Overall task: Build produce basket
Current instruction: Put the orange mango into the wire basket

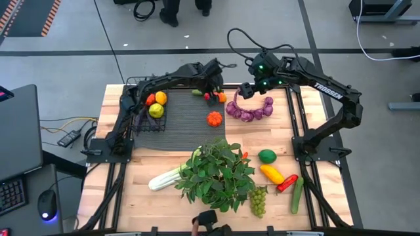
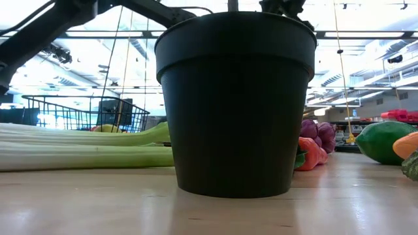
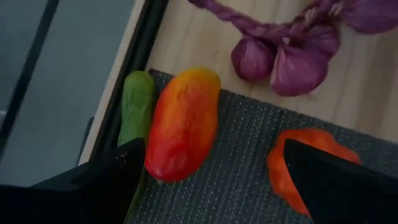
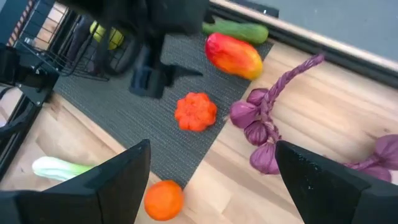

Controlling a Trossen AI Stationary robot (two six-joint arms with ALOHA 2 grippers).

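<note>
Where the black wire basket (image 1: pixel 149 115) stands at the left end of the dark ribbed mat (image 1: pixel 190 121), it already holds a yellow-green fruit (image 1: pixel 156 110), an orange one (image 1: pixel 161 98) and something red beside them. Over the far edge of the mat the left end effector (image 1: pixel 211 84) hangs with its fingers (image 3: pixel 106 183) spread wide, straddling a red-orange mango-like fruit (image 3: pixel 182 123) that lies on the mat with a small green cucumber (image 3: pixel 137 107) just beside it; nothing is pinched. A ribbed orange pumpkin (image 1: pixel 214 118) sits near them on the mat. To its right, on the bare wooden desk (image 1: pixel 328 196), the purple bulb string (image 1: pixel 249 110) curls in an arc, and the right end effector (image 1: pixel 246 90) hovers over its far end, fingers also spread and holding nothing. Nearer the front, a celery stalk (image 1: pixel 164 178) lies left of the leafy potted plant (image 1: pixel 216 174), with green grapes (image 1: pixel 258 200), a lime (image 1: pixel 267 156), a yellow pepper (image 1: pixel 272 174), a red pepper (image 1: pixel 287 183) and a cucumber (image 1: pixel 297 195) scattered to its right.
</note>
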